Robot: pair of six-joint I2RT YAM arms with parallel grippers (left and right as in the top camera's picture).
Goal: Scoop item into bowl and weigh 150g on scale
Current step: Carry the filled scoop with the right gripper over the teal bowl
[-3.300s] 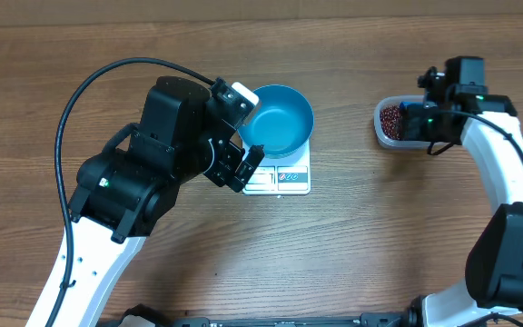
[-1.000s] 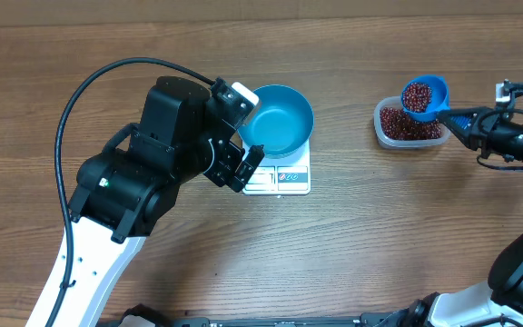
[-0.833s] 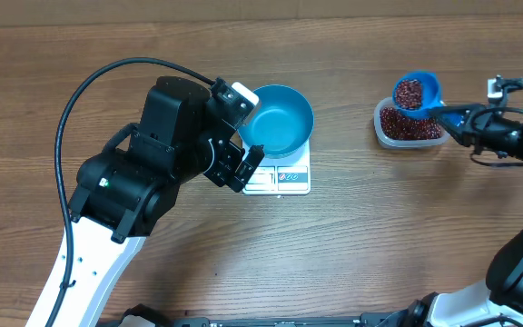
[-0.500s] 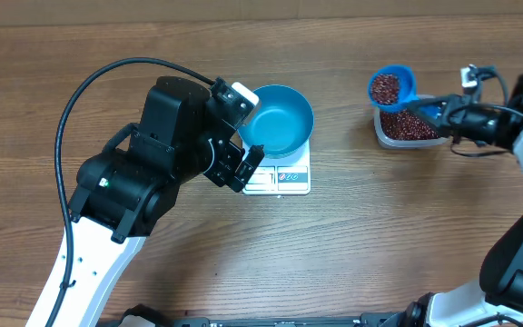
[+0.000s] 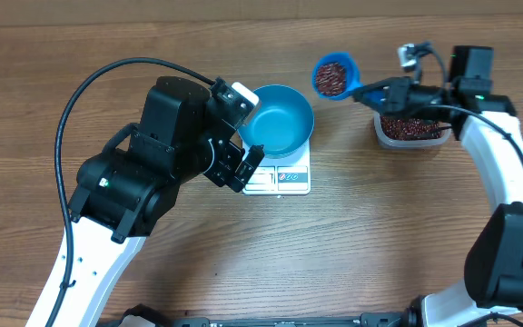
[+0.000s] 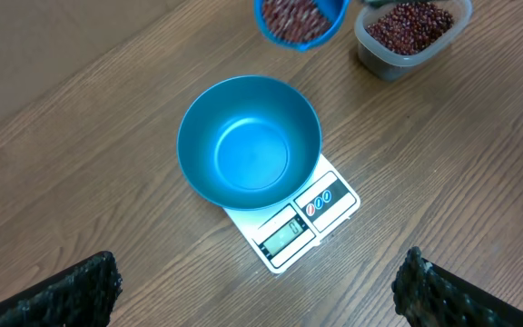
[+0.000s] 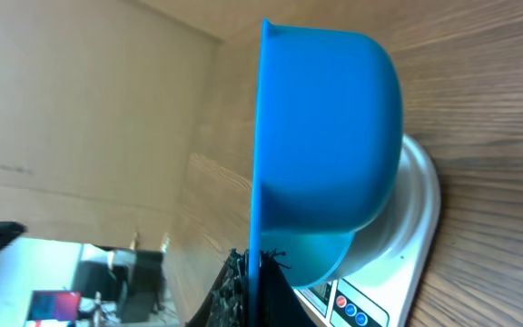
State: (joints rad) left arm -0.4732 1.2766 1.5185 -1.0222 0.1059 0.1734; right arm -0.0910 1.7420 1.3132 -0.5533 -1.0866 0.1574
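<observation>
1. Right gripper point(image 5: 396, 92): fingers clamped on the handle of the scoop point(image 5: 368, 92). The cup holds beans point(image 5: 332, 76).
2. Left gripper point(image 5: 243, 132): fingers spread wide, holding nothing, poised above the near-left rim of the bowl point(image 5: 280, 123).
3. Key relation: the bowl lies to the left of the scoop cup and slightly nearer the robot. The cup is just beside the bowl's far-right rim, not yet over it. The scoop's long axis runs left-right, cup end toward the bowl.
4. The left arm is nearer the bowl, but the right arm carries the load.
5. The bowl sits on the scale point(image 5: 284, 177) and holds no beans.
6. Count: 1 bowl, 1 scale, 1 scoop, 1 tub point(image 5: 407, 143) of beans.
</observation>
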